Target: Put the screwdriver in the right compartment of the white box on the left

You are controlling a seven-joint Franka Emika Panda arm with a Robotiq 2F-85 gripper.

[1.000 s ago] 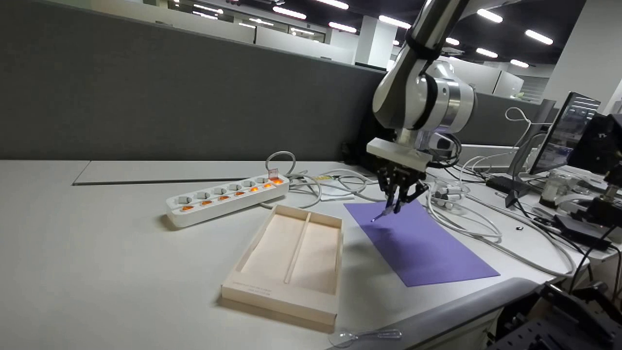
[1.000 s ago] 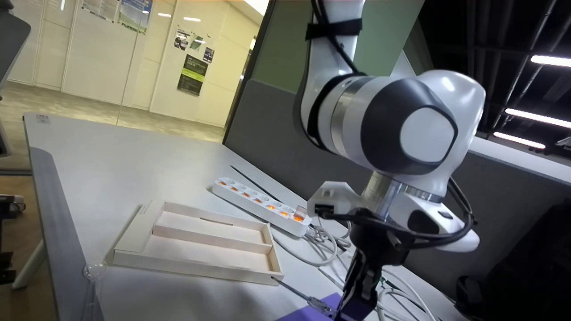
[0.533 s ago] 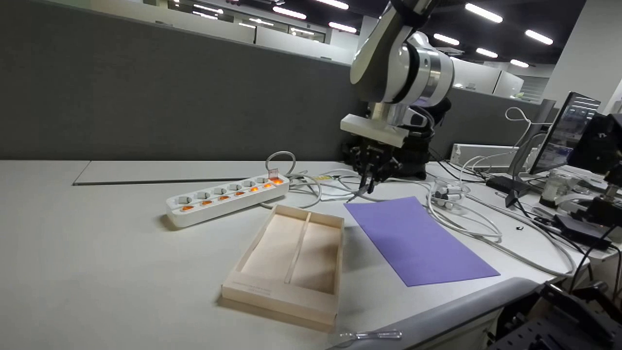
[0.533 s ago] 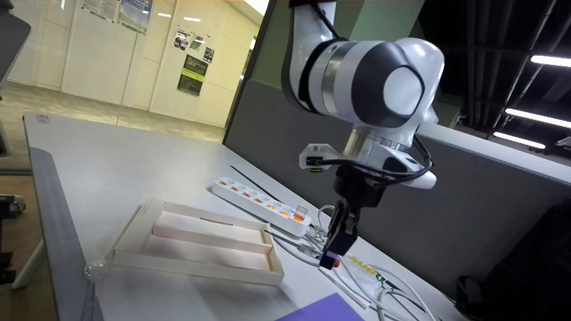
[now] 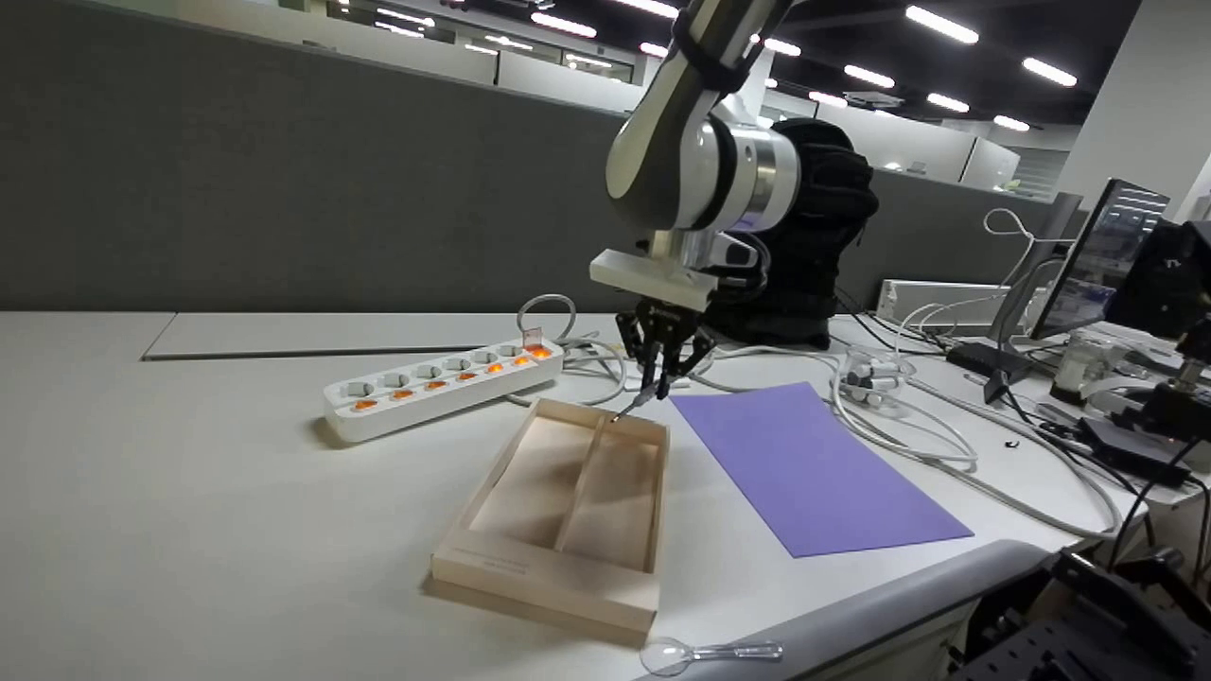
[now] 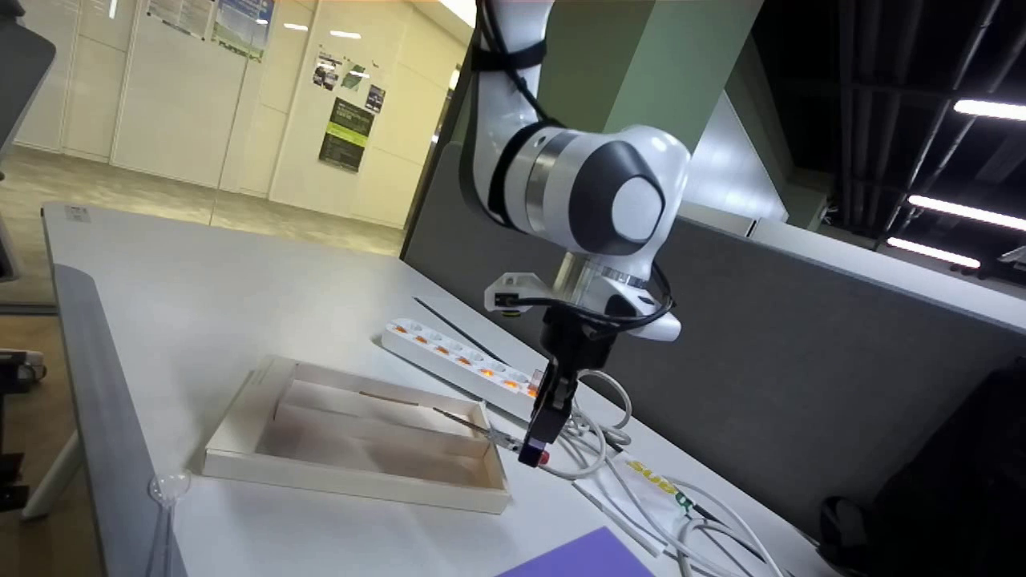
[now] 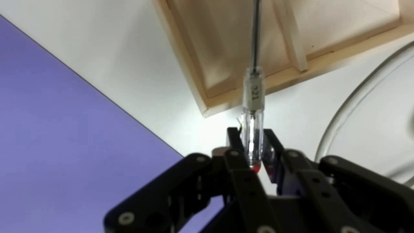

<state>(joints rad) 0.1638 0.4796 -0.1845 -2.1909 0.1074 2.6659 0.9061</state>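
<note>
My gripper (image 5: 655,390) is shut on the clear handle of the screwdriver (image 7: 254,92), just beyond the far short end of the white box (image 5: 544,598). In both exterior views the screwdriver (image 5: 634,403) (image 6: 479,427) slants from the fingers (image 6: 534,455), its thin shaft reaching over the box's end wall, above the floor. In the wrist view the fingers (image 7: 251,132) press either side of the handle, and the shaft lies above the right compartment (image 7: 220,51), near the divider (image 7: 292,42). The right compartment (image 5: 617,501) holds nothing visible. The shaft's tip is cut off in the wrist view.
A white power strip (image 5: 440,392) with orange switches stands behind the box. Cables (image 6: 597,449) lie behind the gripper. A purple sheet (image 5: 814,473) lies right of the box. A clear spoon (image 5: 724,653) lies at the front edge. A black backpack (image 5: 823,227) stands behind.
My gripper has carried the screwdriver up from over the purple sheet, across to the box's far end, and lowered slightly. The box stays in place.
</note>
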